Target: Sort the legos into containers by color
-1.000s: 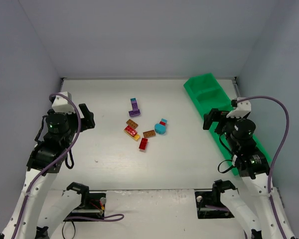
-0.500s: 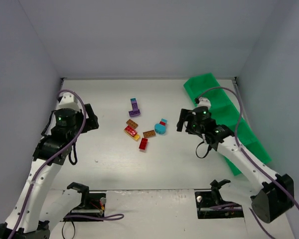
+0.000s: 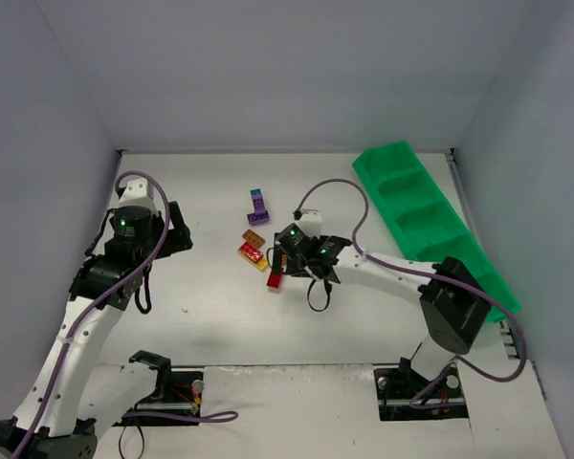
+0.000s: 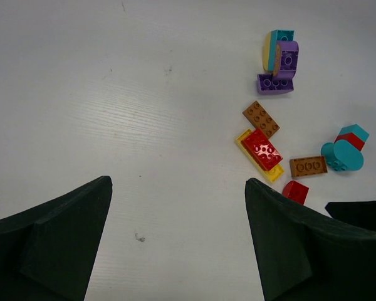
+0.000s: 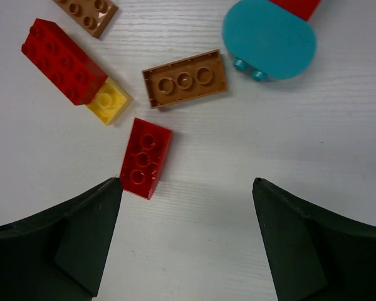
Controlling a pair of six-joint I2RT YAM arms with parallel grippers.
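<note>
Hovering spread and empty just beside the small red brick [image 5: 145, 157] on the counter [image 3: 201, 296], green tray [image 3: 368, 177] well apart from that brick, the right pincer [image 5: 185, 185] is judged at the approach step; next: centre over brick, lower, pinch.

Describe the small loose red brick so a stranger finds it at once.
On the white table, left of the green tray, sits a cluster of bricks. At its near edge, just ahead of the right gripper, lies the small red brick. It lies alone, unlike the longer red brick stacked on a yellow brick.
</note>
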